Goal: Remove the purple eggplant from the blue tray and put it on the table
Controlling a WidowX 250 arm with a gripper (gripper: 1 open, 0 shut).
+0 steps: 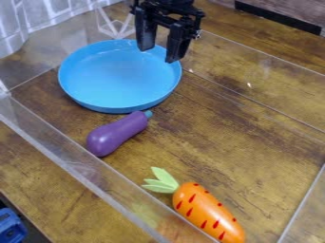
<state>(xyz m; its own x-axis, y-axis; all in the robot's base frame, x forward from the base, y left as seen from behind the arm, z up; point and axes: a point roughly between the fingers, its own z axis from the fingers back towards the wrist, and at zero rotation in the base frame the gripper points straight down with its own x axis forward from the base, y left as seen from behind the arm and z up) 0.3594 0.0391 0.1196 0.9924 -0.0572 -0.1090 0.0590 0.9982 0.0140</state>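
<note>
The purple eggplant (117,133) lies on the brown wood table (235,142), just outside the front rim of the blue tray (114,78), its teal stem end pointing toward the tray. Nothing lies in the tray. My black gripper (162,46) hangs above the tray's far right rim, fingers pointing down and spread apart, open with nothing between them. It is well clear of the eggplant.
An orange carrot (203,211) with green leaves lies at the front right. Clear acrylic walls (70,157) border the table on the near, left and right sides.
</note>
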